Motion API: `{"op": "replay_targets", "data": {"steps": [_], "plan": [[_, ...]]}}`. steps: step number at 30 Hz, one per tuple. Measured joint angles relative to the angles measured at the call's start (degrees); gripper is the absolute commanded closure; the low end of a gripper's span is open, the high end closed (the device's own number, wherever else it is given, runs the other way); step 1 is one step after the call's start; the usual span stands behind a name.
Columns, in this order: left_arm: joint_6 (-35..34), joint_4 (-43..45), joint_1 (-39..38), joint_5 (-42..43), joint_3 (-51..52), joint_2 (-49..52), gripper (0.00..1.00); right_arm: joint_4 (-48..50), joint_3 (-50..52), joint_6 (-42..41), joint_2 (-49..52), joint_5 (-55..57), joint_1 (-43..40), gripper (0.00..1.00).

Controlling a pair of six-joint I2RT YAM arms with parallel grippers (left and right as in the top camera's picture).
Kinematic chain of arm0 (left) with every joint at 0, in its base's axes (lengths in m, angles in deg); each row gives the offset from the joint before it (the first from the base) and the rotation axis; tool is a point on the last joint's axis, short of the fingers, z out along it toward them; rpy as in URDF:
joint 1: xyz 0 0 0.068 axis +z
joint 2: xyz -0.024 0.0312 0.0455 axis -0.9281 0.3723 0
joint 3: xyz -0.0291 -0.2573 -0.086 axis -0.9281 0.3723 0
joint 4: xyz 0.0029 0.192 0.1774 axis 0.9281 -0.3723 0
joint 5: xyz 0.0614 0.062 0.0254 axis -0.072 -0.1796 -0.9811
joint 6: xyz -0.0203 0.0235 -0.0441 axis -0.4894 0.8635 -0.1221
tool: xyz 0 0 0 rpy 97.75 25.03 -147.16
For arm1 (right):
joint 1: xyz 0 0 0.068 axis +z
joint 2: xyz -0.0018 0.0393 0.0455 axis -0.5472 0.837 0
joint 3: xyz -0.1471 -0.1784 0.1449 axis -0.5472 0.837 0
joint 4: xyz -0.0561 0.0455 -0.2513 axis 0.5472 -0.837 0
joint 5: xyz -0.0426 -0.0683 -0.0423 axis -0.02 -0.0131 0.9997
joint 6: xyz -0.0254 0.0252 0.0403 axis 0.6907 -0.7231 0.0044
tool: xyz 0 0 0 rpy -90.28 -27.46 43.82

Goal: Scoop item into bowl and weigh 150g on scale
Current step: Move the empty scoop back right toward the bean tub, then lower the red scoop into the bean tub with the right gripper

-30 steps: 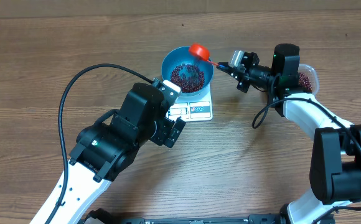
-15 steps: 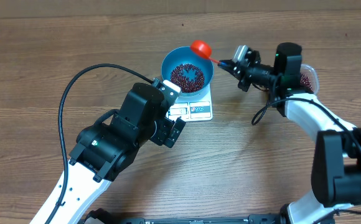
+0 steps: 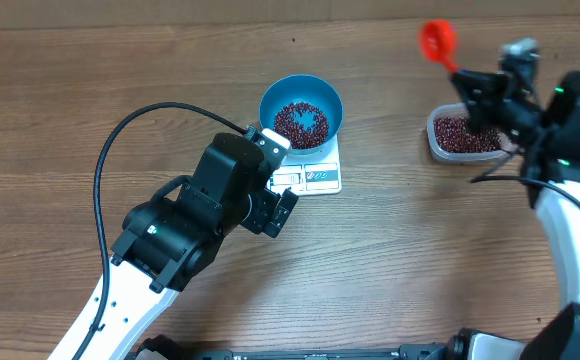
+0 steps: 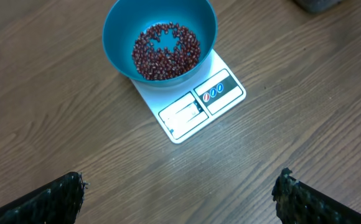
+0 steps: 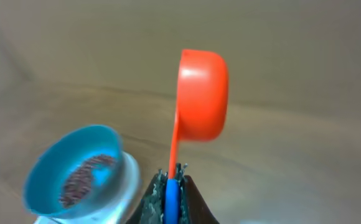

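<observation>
Blue bowl [image 4: 119, 28] holding maroon beans [image 4: 167, 51], sitting on white scale [image 4: 196, 112], right pincer [image 5: 170, 186] pinching orange scoop [image 5: 199, 96] handle, left pincer [image 4: 180, 196] hanging spread wide.

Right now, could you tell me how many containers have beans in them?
2: the bowl sitting on the scale at mid-table, and the clear tub at far right, partly hidden by the right arm. No others show.

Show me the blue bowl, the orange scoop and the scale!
blue bowl [image 4: 117, 32], left wrist view, its inner wall
orange scoop [image 5: 200, 93], right wrist view, its round cup
scale [image 4: 182, 112], left wrist view, its display
</observation>
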Motion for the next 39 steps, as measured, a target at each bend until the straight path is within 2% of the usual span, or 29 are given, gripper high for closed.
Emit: {"op": "replay_targets", "data": {"steps": [6,14,22,29,39], "plan": [[0.0,0.09,0.0,0.0,0.04,0.0,0.01,-14.4,0.0,2.97,-5.05,13.11,-3.76,0.96],[0.0,0.07,0.0,0.02,0.04,0.0,0.0,-23.82,0.0,9.75,-6.69,26.53,-3.78,0.96],[0.0,0.07,0.0,0.02,0.04,0.0,0.01,-27.85,0.0,13.66,-6.69,29.99,-3.56,0.96],[0.0,0.07,0.0,0.02,0.04,0.0,0.0,-29.68,0.0,17.33,-5.31,33.18,0.44,0.96],[0.0,0.07,0.0,0.02,0.04,0.0,0.0,-28.76,0.0,19.19,2.73,46.93,6.69,0.96]]}}
